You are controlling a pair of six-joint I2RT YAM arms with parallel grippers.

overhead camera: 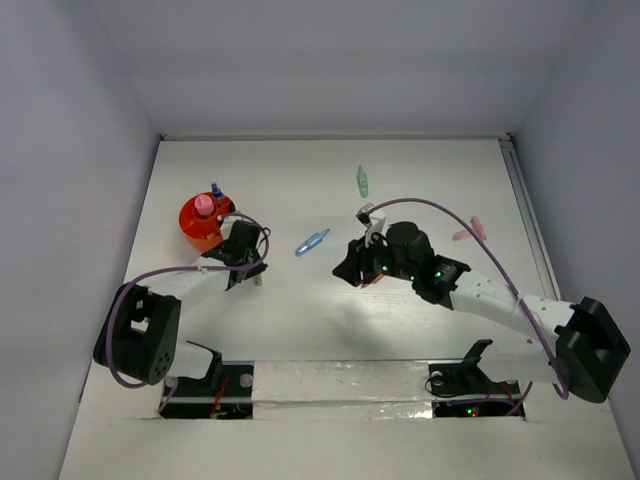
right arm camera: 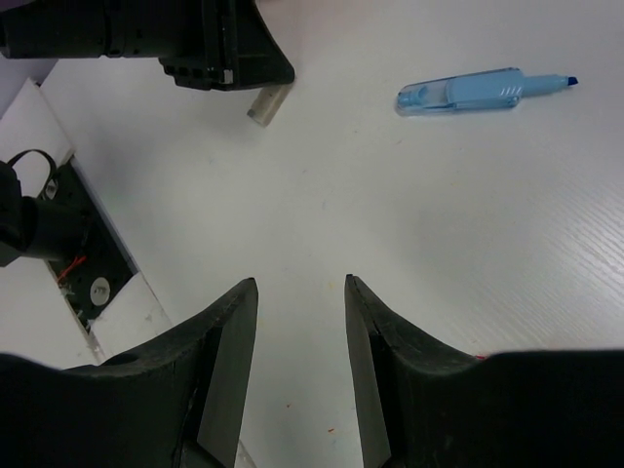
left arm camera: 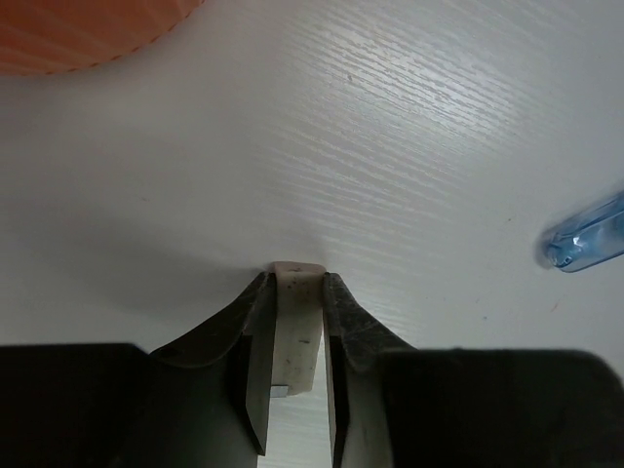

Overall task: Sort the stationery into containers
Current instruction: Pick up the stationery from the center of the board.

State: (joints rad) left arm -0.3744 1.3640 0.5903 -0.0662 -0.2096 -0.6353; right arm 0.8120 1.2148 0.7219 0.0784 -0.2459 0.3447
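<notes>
**A:** Small beige-grey piece (left arm camera: 295, 331) is the job right now, I'd say: carry it to the round orange-red plastic cup (overhead camera: 190, 228). My call is to lift straight up, clear the cup's low wall, and release only once over a free compartment. A pink tube (overhead camera: 204, 204) and a small blue item (overhead camera: 215, 189) already stand in it, so aim beside them.

**B:** Grip OK?

**A:** Left gripper (left arm camera: 295, 278) has its jaws pinched on both sides of the piece. The piece runs lengthwise between the fingers, with its tip poking out past them. It's a narrow hold, so a fast swing could twist it out. I can't tell if it's off the white table (overhead camera: 420, 170) yet.

**B:** Cup vs gripper?

**A:** Just beside, up and left of the left gripper from above. The left wrist view shows only an orange edge in its top-left corner.

**B:** Rest?

**A:** Light blue marker (overhead camera: 312, 242) lies flat between the arms. Right gripper (right arm camera: 300, 283) has its jaws about half apart with nothing in them, and hovers just right of that marker. Green marker (overhead camera: 362, 181) is further back, well apart.
</notes>
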